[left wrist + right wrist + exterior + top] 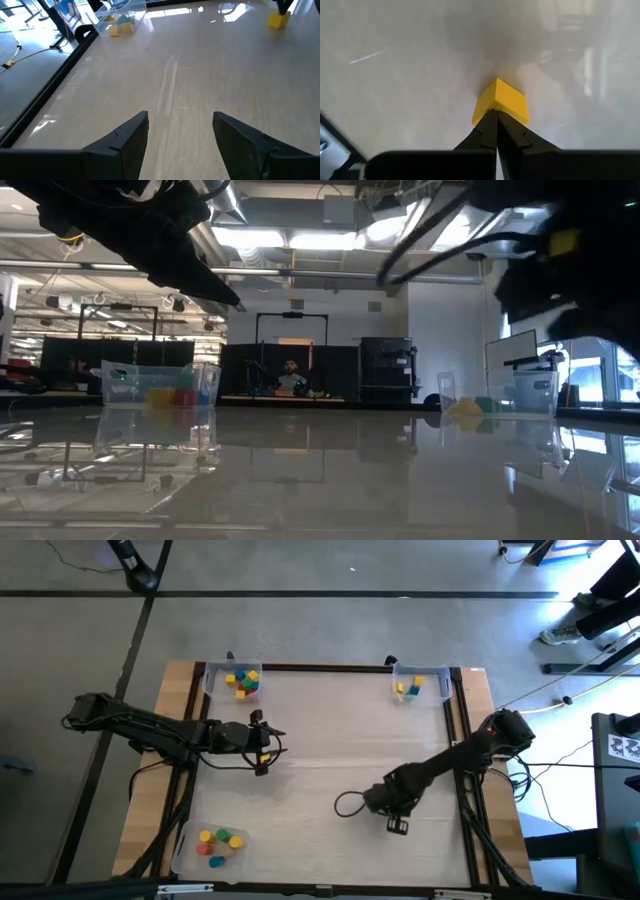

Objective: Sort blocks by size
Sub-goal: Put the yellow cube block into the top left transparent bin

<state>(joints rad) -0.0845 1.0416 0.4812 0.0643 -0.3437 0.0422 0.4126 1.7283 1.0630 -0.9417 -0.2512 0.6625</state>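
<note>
The right gripper [496,116], fingers pinched together with nothing between them, points at a yellow block [502,101] lying just beyond its tips on the near-right table. The left gripper [180,131], half open, waits well apart at left.

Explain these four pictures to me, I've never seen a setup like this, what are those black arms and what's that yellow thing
These are two robot arms at a wooden table, each ending in a two-finger gripper. One picture looks straight down from above, one looks level across the tabletop, and two come from cameras on the arms' wrists.

On the table stand three clear trays holding small coloured blocks: one at a far corner, one at the other far corner, one at a near corner.

The right gripper is shut and empty just above the table, with a yellow block just beyond its tips. The left gripper is open and holds nothing. A person sits in the room behind.
</note>
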